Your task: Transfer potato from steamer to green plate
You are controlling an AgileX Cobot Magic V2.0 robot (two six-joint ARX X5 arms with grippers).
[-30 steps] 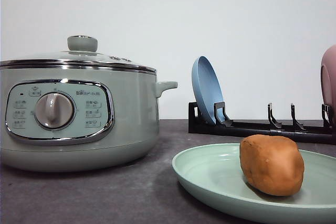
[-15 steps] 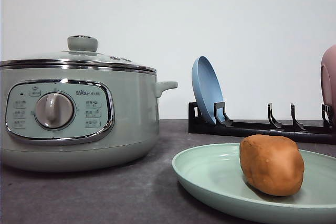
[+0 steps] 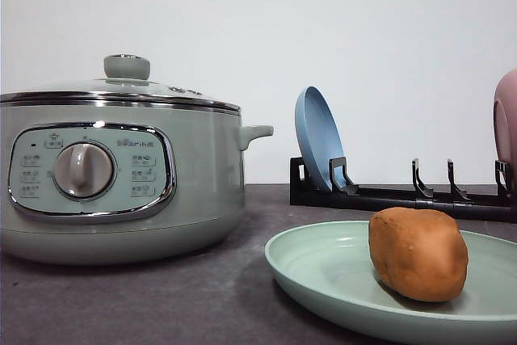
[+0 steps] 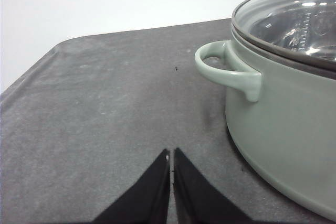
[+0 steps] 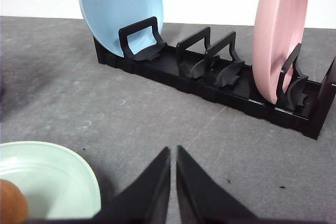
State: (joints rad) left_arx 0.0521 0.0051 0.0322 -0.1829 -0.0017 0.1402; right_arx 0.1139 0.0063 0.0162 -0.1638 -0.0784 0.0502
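The potato lies on the green plate — right of the steamer; the rack stands behind, seemingly apart.

A: Lighting, front view: bright, even, from overhead. Glare on the chrome-rimmed panel of the pale sage-green round steamer.

B: Shadows: soft, beneath the orange-brown oval potato on the pale mint shallow green plate.

A: Focus: near plate rim slightly soft.

B: Wrist views: bright white highlights on the steamer's glass lid; dark grey matte tabletop evenly lit, white wall overexposed.
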